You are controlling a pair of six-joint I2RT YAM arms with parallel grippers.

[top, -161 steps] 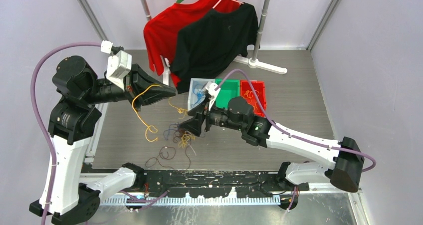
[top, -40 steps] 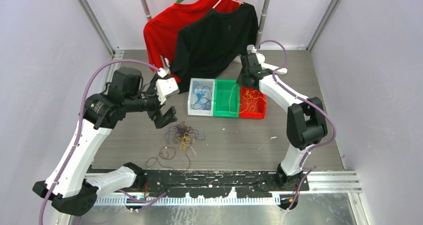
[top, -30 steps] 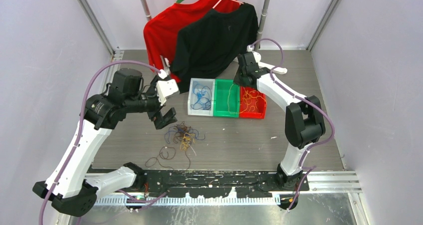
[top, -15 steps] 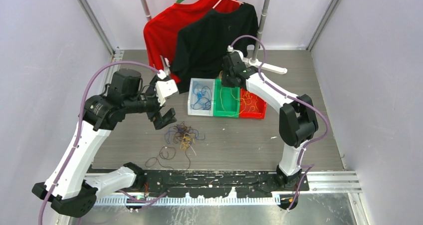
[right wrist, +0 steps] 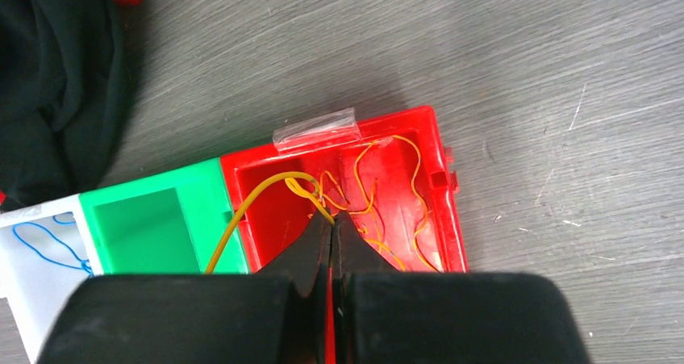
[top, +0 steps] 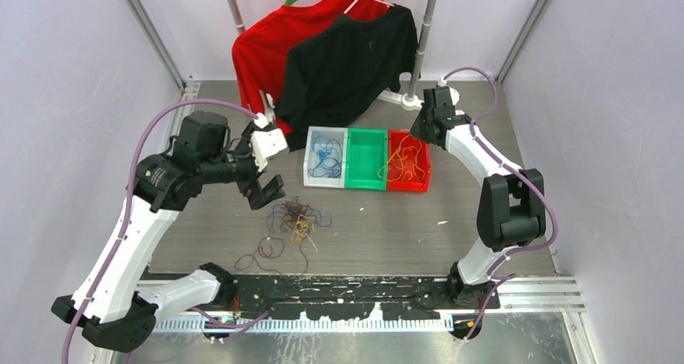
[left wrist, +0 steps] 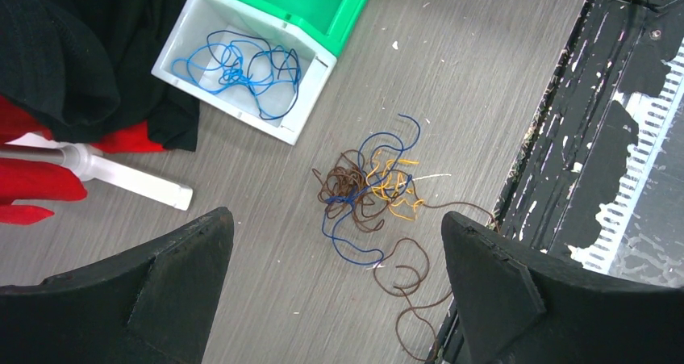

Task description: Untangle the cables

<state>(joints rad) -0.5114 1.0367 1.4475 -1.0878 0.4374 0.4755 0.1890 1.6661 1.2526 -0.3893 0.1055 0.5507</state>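
A tangle of blue, brown and yellow-orange cables (top: 296,218) (left wrist: 367,190) lies on the grey table, with a loose brown cable (top: 264,254) trailing toward the near edge. My left gripper (top: 265,191) (left wrist: 335,221) hovers wide open above and just left of the tangle, holding nothing. My right gripper (top: 419,130) (right wrist: 331,219) is over the red bin (top: 425,170) (right wrist: 442,194), shut on a yellow cable (right wrist: 258,190) that arcs left toward the green bin (right wrist: 145,227). More yellow-orange cables (right wrist: 379,186) lie in the red bin.
A white bin (top: 310,164) (left wrist: 310,110) holds blue cables (left wrist: 242,61), next to the green bin (top: 367,158). Red and black shirts (top: 347,53) hang on a rack behind the bins; its white foot (top: 431,106) (left wrist: 121,178) rests on the table. A black rail (top: 339,287) runs along the near edge.
The right arm has swung from above the green bin to the right, over the red bin, still pinching the yellow cable. The left arm has stayed in place.
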